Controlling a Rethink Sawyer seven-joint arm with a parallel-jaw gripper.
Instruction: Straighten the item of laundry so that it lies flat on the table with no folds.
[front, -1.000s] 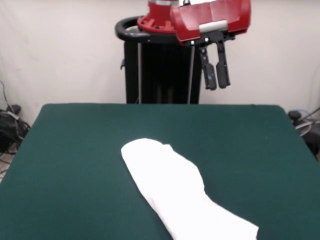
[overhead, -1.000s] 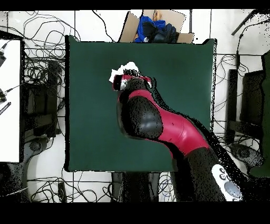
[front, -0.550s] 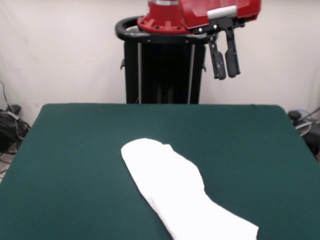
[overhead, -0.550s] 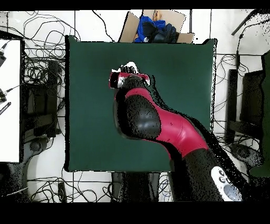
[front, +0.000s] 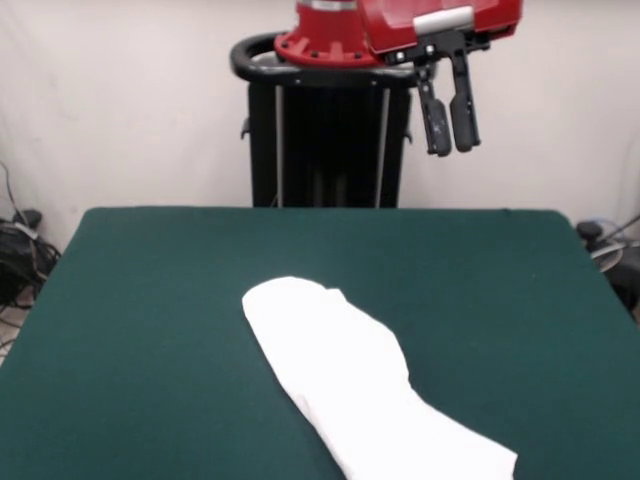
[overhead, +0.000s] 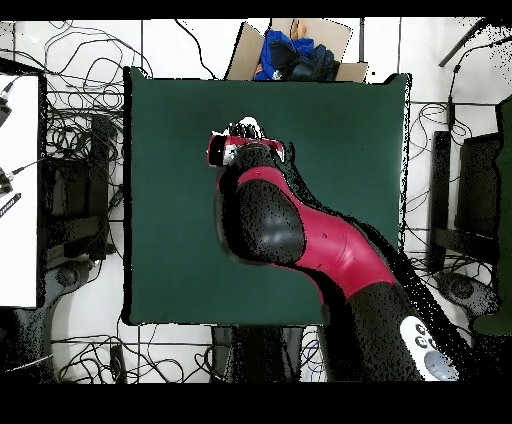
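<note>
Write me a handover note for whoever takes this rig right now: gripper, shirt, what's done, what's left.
Gripper: raised high above the laundry, jaws nearly together, holding nothing.
Item of laundry: lies bunched in a long diagonal strip on the table, plain white side up, reaching the near edge in the front view. In the overhead view the arm covers most of it.
Done: nothing visible; the shirt is not spread.
Left: come down, grasp an edge and pull the shirt open until flat with no folds.

From above, my arm covers most of the laundry, white bits showing toward the table's far edge.
</note>
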